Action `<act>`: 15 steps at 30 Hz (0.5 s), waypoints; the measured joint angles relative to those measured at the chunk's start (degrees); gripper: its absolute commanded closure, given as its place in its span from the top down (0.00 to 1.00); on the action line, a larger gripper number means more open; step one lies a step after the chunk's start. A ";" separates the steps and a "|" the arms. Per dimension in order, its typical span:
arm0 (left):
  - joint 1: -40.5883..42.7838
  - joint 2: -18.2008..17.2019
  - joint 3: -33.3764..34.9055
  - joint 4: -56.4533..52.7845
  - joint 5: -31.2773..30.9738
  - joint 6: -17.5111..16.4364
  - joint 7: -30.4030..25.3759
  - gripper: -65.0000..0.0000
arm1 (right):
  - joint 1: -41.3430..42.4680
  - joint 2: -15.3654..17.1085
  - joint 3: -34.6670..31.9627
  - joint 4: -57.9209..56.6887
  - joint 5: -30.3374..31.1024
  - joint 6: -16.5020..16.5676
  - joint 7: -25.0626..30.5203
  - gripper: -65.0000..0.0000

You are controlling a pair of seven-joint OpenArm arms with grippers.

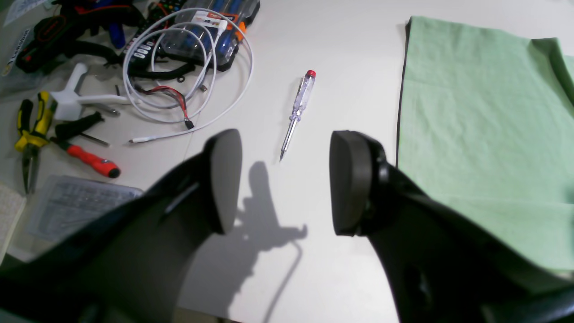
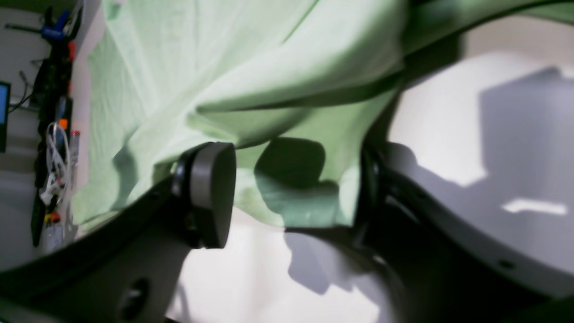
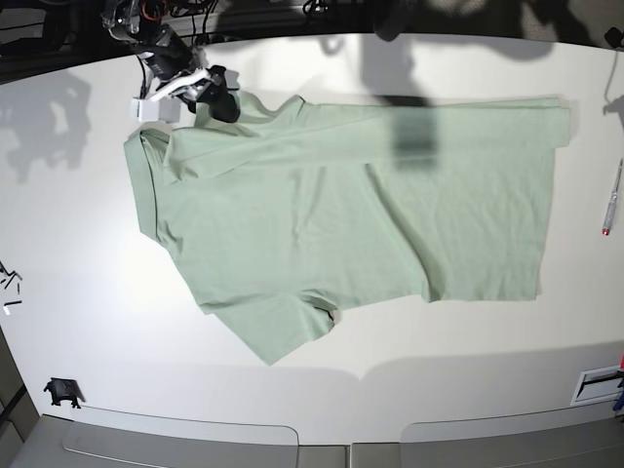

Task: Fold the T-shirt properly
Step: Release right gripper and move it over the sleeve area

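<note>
One T-shirt (image 2: 269, 80) fold sits between the right end effector's (image 2: 291, 188) open jaws.

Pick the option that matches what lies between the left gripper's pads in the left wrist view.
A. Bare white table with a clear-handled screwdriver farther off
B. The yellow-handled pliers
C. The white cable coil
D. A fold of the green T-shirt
A: the left gripper is open over bare table, the screwdriver lies beyond it, and the T-shirt is off to one side.
</note>
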 measured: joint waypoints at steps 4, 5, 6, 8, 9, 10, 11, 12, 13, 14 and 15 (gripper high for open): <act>0.00 0.00 0.00 0.00 0.00 0.02 0.00 0.45 | 0.09 -0.02 -0.13 -0.02 0.50 -0.02 -0.83 0.17; 0.00 0.00 0.00 0.00 0.00 0.02 0.00 0.45 | 0.09 -0.04 -0.13 -0.02 1.01 -0.04 -0.85 0.07; 0.00 0.00 0.00 0.00 0.00 0.02 0.02 0.45 | 0.09 -0.02 -0.13 -0.07 1.05 -0.17 -1.03 0.00; 0.00 0.00 0.00 0.00 0.00 0.02 0.00 0.45 | 0.09 -0.02 -0.13 -0.09 1.14 -0.24 -1.01 0.00; 0.00 0.00 0.00 0.00 0.00 0.02 0.02 0.45 | 0.07 -0.02 -0.13 -0.07 1.18 -0.24 -1.05 0.00; 0.00 0.00 0.00 0.00 0.00 0.02 0.02 0.45 | 0.09 -0.02 -0.13 0.00 2.25 -0.09 -1.97 0.00; 0.00 0.00 0.00 0.00 0.00 0.02 0.00 0.45 | 0.07 0.00 -0.13 0.11 3.41 0.96 -3.82 0.00; 0.00 0.00 0.00 0.00 0.02 0.04 0.02 0.45 | 0.04 -0.02 -0.13 0.44 5.14 3.48 -5.40 0.00; 0.00 0.02 0.00 0.00 0.02 0.04 0.00 0.45 | -0.22 -0.07 -0.22 1.22 8.15 6.32 -6.58 0.00; 0.00 0.02 0.00 0.00 0.00 0.02 0.02 0.45 | -0.24 -0.11 -0.24 2.38 10.97 9.14 -7.45 0.00; 0.00 0.00 0.00 0.00 0.00 0.02 0.02 0.45 | -0.24 -0.31 -0.24 3.69 12.94 11.41 -7.87 0.00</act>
